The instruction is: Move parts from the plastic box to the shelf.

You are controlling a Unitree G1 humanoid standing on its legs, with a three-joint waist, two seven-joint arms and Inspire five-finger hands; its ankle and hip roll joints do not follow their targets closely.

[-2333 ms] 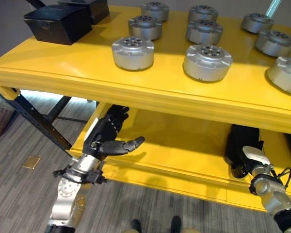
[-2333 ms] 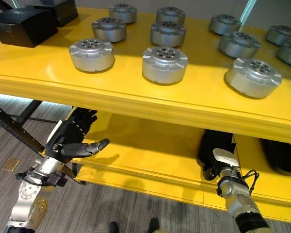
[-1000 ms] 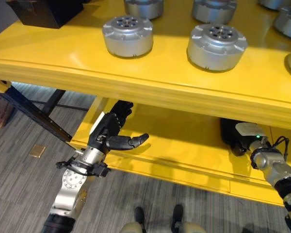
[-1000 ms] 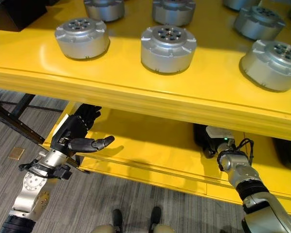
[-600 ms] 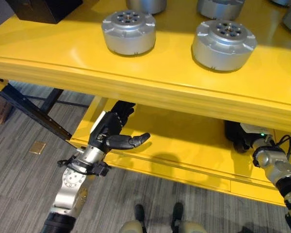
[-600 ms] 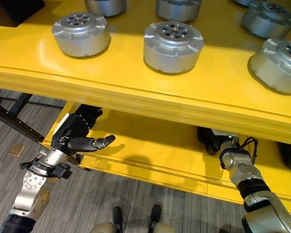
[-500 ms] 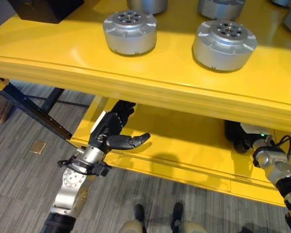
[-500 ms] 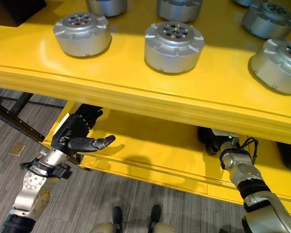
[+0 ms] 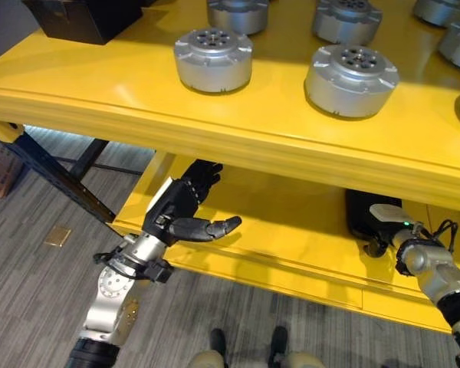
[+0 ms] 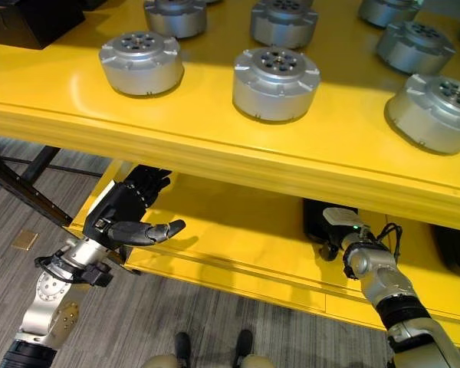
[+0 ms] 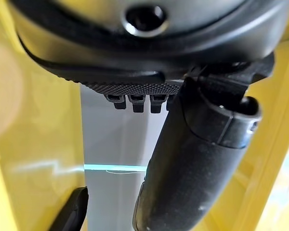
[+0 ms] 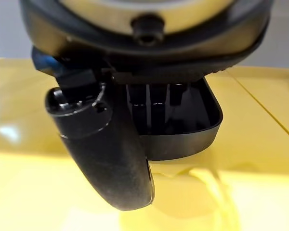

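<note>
Several silver round parts, among them one (image 9: 213, 60) at front left and one (image 9: 355, 69) beside it, stand on the yellow top shelf (image 9: 123, 84). A black plastic box (image 9: 359, 208) sits on the lower shelf (image 9: 291, 230) under it. My right hand (image 10: 339, 222) is at that box's front. In the right wrist view its fingers (image 12: 156, 103) reach straight into the box (image 12: 197, 125), while the thumb (image 12: 106, 149) stays outside the rim. I see no part in it. My left hand (image 9: 180, 211) hovers open over the lower shelf's left end, holding nothing.
A black case (image 9: 77, 15) stands at the top shelf's back left. Another dark box (image 10: 456, 249) lies at the lower shelf's far right. A dark rack strut (image 9: 54, 180) slants down on the left. Grey carpet (image 9: 31, 291) lies below.
The camera has shifted. My right hand was already at the black box and stays there. The left hand has hardly moved.
</note>
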